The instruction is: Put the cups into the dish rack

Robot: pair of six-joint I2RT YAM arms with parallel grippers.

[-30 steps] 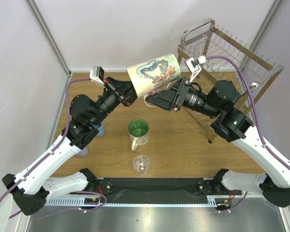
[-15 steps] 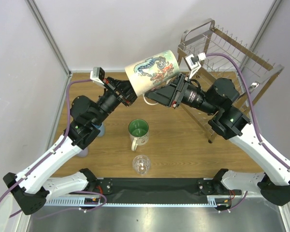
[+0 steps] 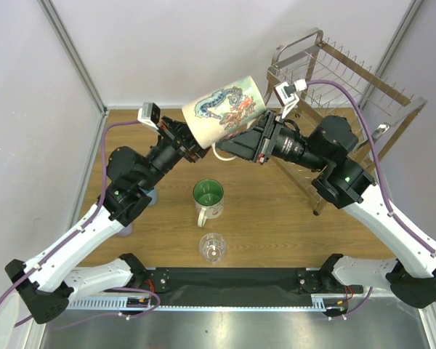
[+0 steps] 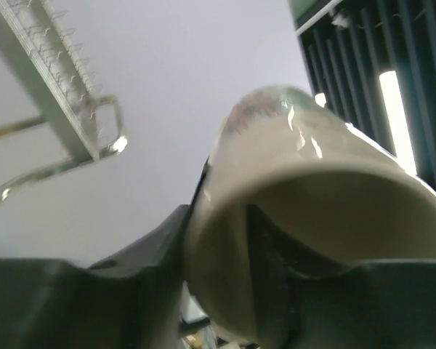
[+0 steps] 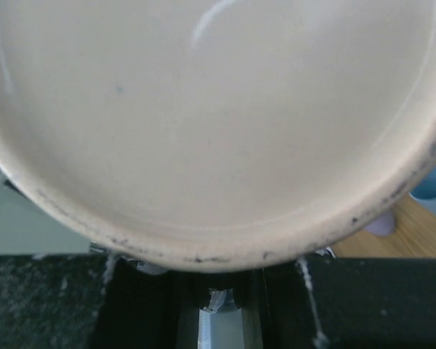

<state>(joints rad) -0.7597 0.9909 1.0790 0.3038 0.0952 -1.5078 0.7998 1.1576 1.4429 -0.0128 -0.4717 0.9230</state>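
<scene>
Aloft between my hands: beige ceramic mug with dragon print [image 3: 221,110], tilted; left hand [image 3: 192,142] opening to release rim, one finger inside; right hand [image 3: 240,145] shut at base edge.

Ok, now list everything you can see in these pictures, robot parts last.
beige mug: one, beige with dragon print, in the air between both grippers
white mug: one, white with green inside, mid-table
clear glass: one, clear, nearer than the white mug
light-blue tumbler: one, light blue, left, partly under the arm
lavender tumbler: one, lavender, left, partly hidden
dish rack: one, chrome wire, far right
table: one, wood
left gripper: one, black, astride the mug's rim
right gripper: one, black, shut on the mug
</scene>
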